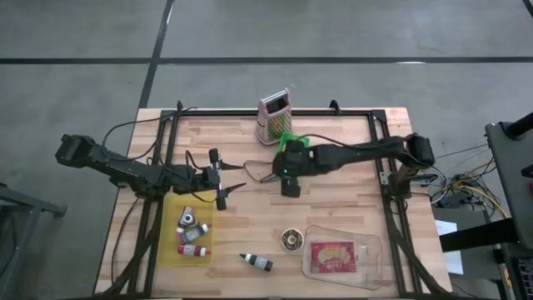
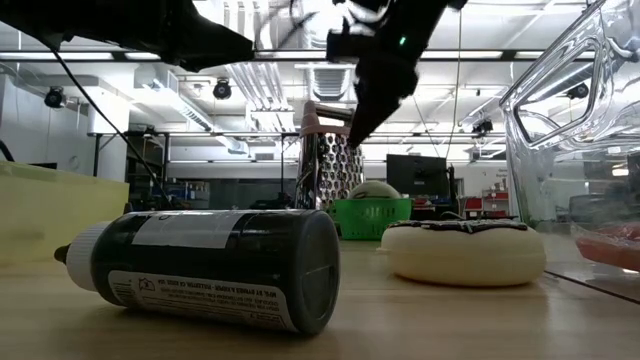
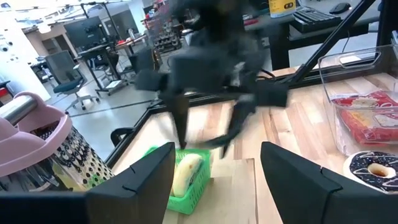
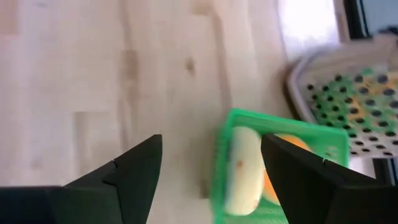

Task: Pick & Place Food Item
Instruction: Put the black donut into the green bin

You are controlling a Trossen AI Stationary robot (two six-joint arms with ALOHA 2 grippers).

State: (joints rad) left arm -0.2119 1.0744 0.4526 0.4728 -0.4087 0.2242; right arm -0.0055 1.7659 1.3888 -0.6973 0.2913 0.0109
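Observation:
A small green basket [image 1: 289, 138] stands on the table near the far edge, next to a pink-handled grater [image 1: 273, 117]. It holds a pale yellow food item [image 4: 242, 169] and an orange one [image 4: 281, 163]. My right gripper [image 1: 260, 172] is open and empty, raised above the table just left and near of the basket; in its wrist view [image 4: 211, 142] the basket lies partly between the fingers. My left gripper [image 1: 223, 177] is open and empty at the table's left middle, pointing toward the basket [image 3: 186, 177].
A yellow bin [image 1: 171, 250] with small bottles lies at the near left. A dark bottle [image 1: 256, 262] lies on its side near the front edge. A donut [image 1: 291, 239] and a clear plastic container [image 1: 371, 250] holding a red packet are at the near right.

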